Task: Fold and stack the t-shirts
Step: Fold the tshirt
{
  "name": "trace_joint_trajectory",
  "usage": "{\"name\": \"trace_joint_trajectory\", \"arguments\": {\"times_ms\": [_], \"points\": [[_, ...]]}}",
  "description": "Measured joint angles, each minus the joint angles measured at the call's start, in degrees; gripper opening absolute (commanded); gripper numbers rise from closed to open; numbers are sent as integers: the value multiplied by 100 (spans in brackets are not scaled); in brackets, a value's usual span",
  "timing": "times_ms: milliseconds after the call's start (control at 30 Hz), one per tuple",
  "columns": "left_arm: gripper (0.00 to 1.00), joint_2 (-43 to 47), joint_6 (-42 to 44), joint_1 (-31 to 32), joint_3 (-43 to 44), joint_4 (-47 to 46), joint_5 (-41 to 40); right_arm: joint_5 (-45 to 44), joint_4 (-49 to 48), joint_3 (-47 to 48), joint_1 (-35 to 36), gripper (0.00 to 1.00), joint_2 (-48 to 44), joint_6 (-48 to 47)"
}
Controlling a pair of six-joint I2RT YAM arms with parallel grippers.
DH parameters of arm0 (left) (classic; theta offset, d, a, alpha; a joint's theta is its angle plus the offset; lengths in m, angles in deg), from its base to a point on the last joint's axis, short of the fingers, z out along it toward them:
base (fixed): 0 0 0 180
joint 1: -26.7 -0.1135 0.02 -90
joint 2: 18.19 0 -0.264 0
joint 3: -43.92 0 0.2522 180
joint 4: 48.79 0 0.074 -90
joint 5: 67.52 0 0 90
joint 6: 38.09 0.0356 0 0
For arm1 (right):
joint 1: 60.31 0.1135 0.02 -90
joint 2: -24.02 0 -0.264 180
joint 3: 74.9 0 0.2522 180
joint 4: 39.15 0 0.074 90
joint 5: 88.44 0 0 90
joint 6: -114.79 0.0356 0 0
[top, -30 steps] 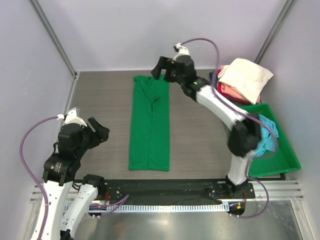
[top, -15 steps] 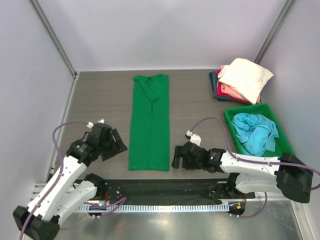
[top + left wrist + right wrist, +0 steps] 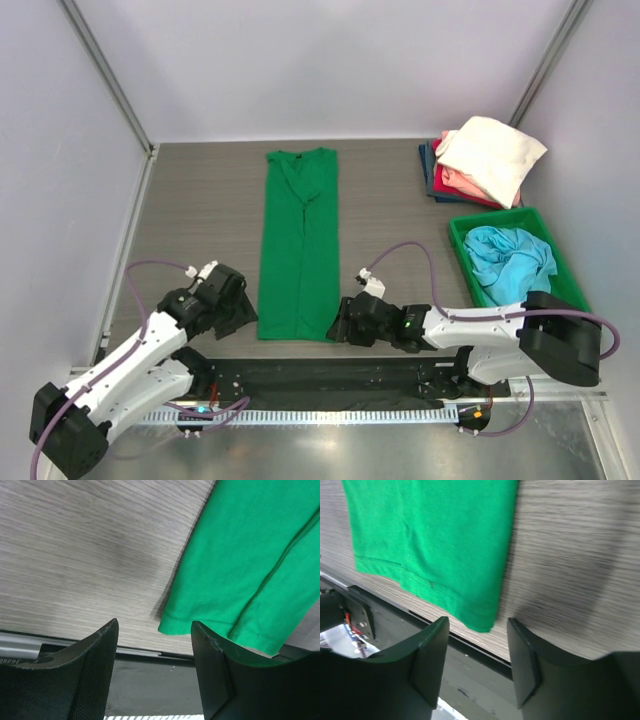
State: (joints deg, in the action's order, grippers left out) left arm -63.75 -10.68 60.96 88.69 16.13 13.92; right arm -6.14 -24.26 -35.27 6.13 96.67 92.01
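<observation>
**Item 1: green t-shirt** (image 3: 298, 245). You have it lying flat on the table (image 3: 200, 200), folded lengthwise into a long narrow strip. The V-neck is at the far end. The hem is at the near end, just short of the black mounting rail (image 3: 330, 372).

**Item 2: left gripper** (image 3: 232, 305). You find it low over the table at the near left corner of the hem. In the left wrist view its fingers (image 3: 90, 665) stand apart, and the green corner lies in line with the gap between them. The jaws are open and nothing is clamped.

**Item 3: right gripper** (image 3: 343, 322). It sits low at the near right corner of the hem, opposite the left one. In the right wrist view its fingers (image 3: 427, 660) are spread, and the corner of the cloth shows just ahead of the gap. The jaws are open and have no hold on the cloth.

**Item 4: folded stack**, far right corner of the table.
- The cream t-shirt (image 3: 490, 155) is on top.
- The pink-red t-shirt (image 3: 462, 183) is beneath it.
- The navy t-shirt (image 3: 430, 165) shows at the left edge of the stack.

The stack is well apart from both grippers.

**Item 5: light blue t-shirt** (image 3: 510, 262). It lies crumpled and unfolded inside the green bin (image 3: 572, 305). The bin stands at the right side of the table, just near of the stack.
</observation>
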Motion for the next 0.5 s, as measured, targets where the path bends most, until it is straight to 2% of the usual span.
{"name": "trace_joint_trajectory", "arguments": {"times_ms": [100, 233, 500], "points": [[58, -92, -55, 24, -133, -214, 13, 52, -203, 0, 13, 39, 179, 37], [54, -81, -166, 74, -391, -387, 70, 66, -260, -7, 22, 32, 260, 42], [53, -15, -313, 286, -719, -678, 245, 59, -293, -39, 20, 25, 293, 39]]}}
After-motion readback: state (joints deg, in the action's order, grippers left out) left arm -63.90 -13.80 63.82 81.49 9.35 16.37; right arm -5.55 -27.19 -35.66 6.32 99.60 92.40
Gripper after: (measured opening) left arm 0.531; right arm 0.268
